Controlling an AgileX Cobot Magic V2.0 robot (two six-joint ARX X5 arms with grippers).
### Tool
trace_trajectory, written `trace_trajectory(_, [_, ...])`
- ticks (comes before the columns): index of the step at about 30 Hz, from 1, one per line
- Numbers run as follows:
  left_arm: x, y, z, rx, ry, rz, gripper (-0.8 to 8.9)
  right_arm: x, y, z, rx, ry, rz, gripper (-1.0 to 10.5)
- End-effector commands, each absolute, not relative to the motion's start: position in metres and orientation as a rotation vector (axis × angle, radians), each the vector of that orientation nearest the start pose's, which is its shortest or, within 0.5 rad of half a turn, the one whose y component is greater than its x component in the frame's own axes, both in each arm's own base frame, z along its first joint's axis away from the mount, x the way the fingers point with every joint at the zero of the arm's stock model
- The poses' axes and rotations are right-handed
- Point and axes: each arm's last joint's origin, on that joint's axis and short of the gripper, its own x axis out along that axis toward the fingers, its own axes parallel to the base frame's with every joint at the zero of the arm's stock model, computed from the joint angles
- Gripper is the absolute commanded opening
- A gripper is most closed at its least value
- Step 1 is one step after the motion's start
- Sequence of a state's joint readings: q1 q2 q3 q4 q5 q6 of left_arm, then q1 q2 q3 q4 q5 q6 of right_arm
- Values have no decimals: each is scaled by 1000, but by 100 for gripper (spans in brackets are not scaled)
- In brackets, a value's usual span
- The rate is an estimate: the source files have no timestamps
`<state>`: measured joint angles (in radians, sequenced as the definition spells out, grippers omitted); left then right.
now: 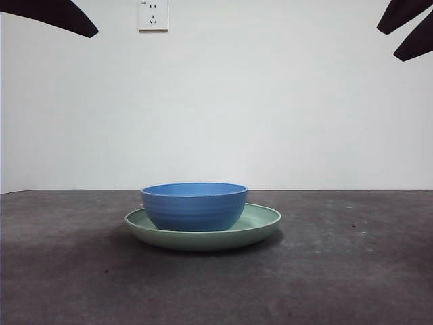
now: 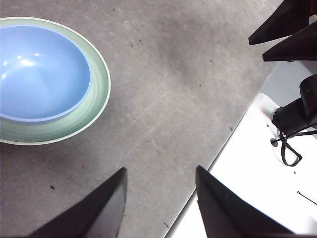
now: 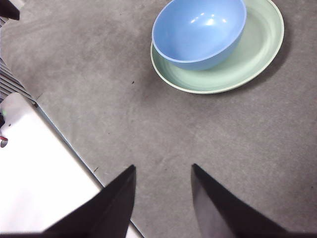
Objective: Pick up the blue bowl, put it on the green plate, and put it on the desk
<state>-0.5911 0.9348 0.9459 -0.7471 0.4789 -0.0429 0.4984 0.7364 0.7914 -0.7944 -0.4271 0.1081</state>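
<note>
The blue bowl [image 1: 195, 205] sits upright inside the green plate [image 1: 260, 223], off-centre toward the plate's left side, in the middle of the desk [image 1: 352, 271]. Both wrist views show the same pair: blue bowl [image 2: 42, 72] on green plate [image 2: 96, 96], and blue bowl [image 3: 200, 30] on green plate [image 3: 257, 47]. My left gripper [image 2: 161, 186] is open over bare desk, well away from the plate, holding nothing. My right gripper [image 3: 163, 181] is also open and empty, apart from the plate. In the front view the arms show only as black tips at the top corners.
A white wall with a socket [image 1: 153, 15] stands behind the desk. The white base and desk edge [image 2: 257, 168] lie near the left gripper, with a black cable; the white base [image 3: 34, 168] lies by the right gripper. The other arm's jaws [image 2: 287, 32] show.
</note>
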Motion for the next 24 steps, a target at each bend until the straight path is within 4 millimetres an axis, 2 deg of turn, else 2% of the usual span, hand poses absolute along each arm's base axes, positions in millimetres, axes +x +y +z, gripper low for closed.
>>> trace_trajectory(1, [140,-111,318,9,781,-1018,221,114,77,293,64,801,853,178])
trace_trajectory(5, [140,-111,318,9,781,-1018,206,114,77,293,63,803,853,175])
trace_trajectory(6, [140,-111,318,9,780,-1018,172,114,77,293,63,804,853,158])
trace_trajectory(8, [140,-111,318,9,780,-1018,9,114,77,292,63,805,853,55])
trace_trajectory(9, [140,-111,318,9,780,-1018,12,114,77,292,63,805,852,8])
trace_trajectory(24, [140,-111,318,9,775,-1018,14,114,77,293,60,801,845,9])
